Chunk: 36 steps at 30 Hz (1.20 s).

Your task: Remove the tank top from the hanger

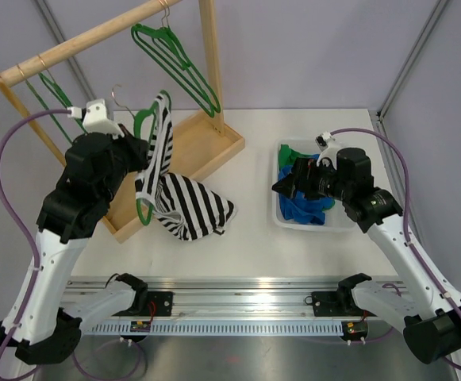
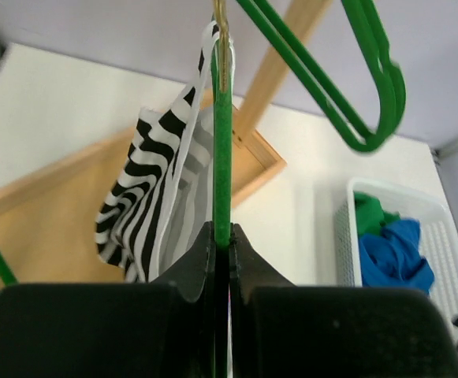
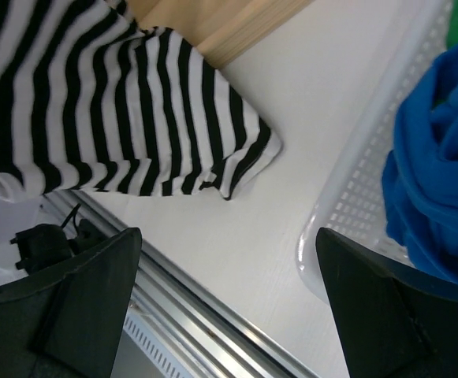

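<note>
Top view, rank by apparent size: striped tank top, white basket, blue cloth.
1. Striped tank top and white basket: look about alike, so not ranked.
2. Blue cloth: smallest, partly hidden behind the right gripper.

left arm (image 1: 63, 206) raised, elbow bent | left gripper (image 2: 221, 240) jaws pinched tight on green hanger (image 2: 222, 157) | right arm (image 1: 397, 230) stretched forward, wrist angled inward | right gripper (image 3: 229, 236) jaws spread wide, holding nothing

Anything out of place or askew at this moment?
The striped tank top hangs lopsided: its top is bunched on the green hanger, which the left hand grips off the rack, while its lower half lies crumpled on the table. Nothing looks spilled or damaged.
</note>
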Tool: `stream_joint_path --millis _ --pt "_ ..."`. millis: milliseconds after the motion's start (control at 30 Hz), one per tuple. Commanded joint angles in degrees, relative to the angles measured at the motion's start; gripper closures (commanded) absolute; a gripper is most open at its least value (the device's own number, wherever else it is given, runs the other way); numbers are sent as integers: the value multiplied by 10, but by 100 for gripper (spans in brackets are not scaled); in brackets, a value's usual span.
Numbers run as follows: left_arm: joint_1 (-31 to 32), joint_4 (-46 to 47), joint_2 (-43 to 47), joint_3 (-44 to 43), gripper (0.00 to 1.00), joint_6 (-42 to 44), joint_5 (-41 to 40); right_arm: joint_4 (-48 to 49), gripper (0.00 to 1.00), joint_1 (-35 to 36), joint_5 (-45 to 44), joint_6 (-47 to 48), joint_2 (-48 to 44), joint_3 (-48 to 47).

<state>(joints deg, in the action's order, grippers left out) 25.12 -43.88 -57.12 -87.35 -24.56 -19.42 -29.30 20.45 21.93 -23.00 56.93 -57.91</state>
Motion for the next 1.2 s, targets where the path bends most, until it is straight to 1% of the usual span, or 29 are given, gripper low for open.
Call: stream_joint_path --millis 0,33,67,100,133,167,200,233,267,333,367,400,433,500,567,667,867,967,1100,1133,1167 --pt "2 62 71 70 100 -25 103 107 1 -2 101 -36 2 25" --pt "3 61 87 114 100 -30 138 121 1 -2 115 -47 6 30" --pt "3 63 110 135 100 -33 158 133 1 -1 140 -53 12 38" --pt "2 73 123 162 100 -34 183 157 1 -1 146 -58 14 42" --pt "2 83 132 188 100 -34 248 170 1 6 150 -69 18 46" --pt "3 91 145 237 100 -34 277 183 1 13 152 -73 23 58" --pt "3 97 149 257 100 -34 303 208 1 20 148 -76 27 61" --pt "3 101 151 277 100 -40 344 216 0 41 141 -80 32 65" --pt "3 104 154 318 100 -42 365 224 0 50 123 -82 44 69" --pt "3 124 166 360 100 -56 412 241 1 76 100 -83 62 68" --pt "3 150 173 381 100 -65 422 245 1 97 74 -82 81 66" --pt "3 167 187 427 100 -76 432 254 1 108 59 -83 92 65" --pt "3 184 193 447 100 -94 455 256 2 115 45 -85 105 63" --pt "3 222 206 495 100 -114 465 254 4 133 17 -85 146 49" --pt "4 257 223 520 100 -140 476 253 5 144 2 -86 179 38" --pt "4 283 244 554 100 -168 479 262 5 159 3 -89 212 30" --pt "4 289 277 589 100 -200 458 269 8 180 -7 -89 259 23" --pt "4 290 290 595 100 -211 449 271 11 183 -10 -85 273 25" --pt "4 284 286 585 100 -213 454 275 21 184 -11 -83 288 22" --pt "4 283 286 583 100 -211 459 275 29 185 -11 -82 290 20" --pt "4 280 286 582 100 -211 460 275 31 186 -15 -79 293 19"
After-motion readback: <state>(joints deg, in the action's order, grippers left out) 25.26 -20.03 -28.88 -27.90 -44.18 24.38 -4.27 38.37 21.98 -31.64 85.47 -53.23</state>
